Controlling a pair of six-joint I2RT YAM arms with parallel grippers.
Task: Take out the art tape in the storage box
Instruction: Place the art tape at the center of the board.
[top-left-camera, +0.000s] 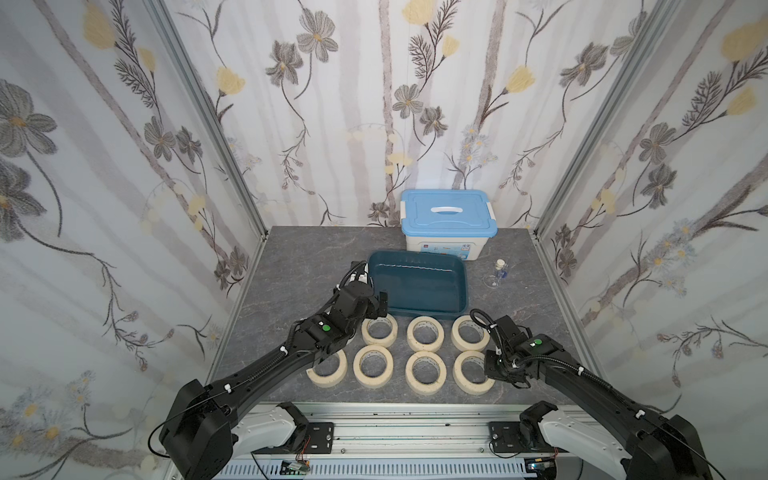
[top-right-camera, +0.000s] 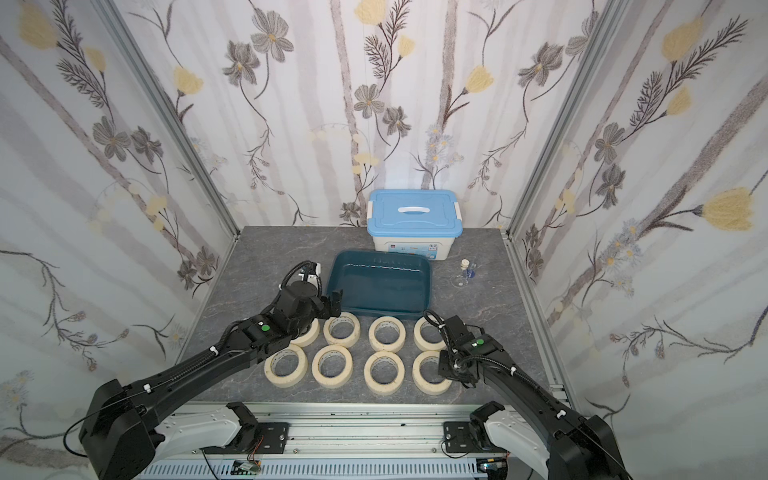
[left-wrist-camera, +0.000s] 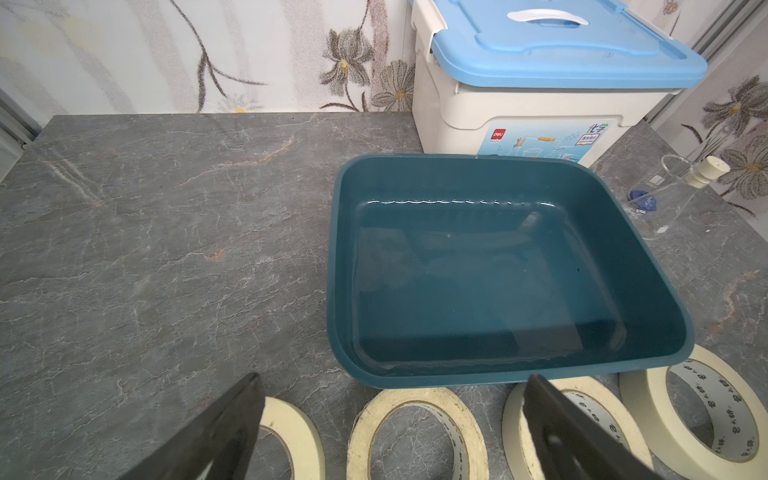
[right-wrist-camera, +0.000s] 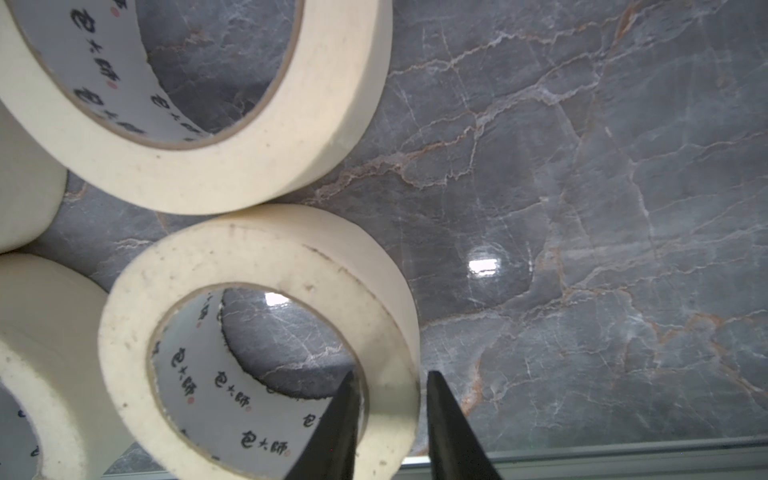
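Several cream art tape rolls lie flat in two rows on the grey table, just in front of the storage box (top-left-camera: 415, 313), a shallow teal tray that holds nothing (left-wrist-camera: 478, 282). My right gripper (right-wrist-camera: 391, 374) straddles the wall of the near-right roll (right-wrist-camera: 266, 257), which rests on the table (top-left-camera: 465, 384). One finger is inside the ring against the core. The other stands outside with a thin gap, so the gripper is slightly open. My left gripper (left-wrist-camera: 394, 377) hangs wide open above the far row, at the box's near-left corner (top-left-camera: 380, 305), holding nothing.
A white bin with a light-blue lid (top-left-camera: 448, 216) stands behind the tray at the back wall. A small glass flask with a cork (top-left-camera: 496, 276) sits right of the tray. Patterned walls close three sides, and a metal rail (top-left-camera: 415, 424) runs along the front.
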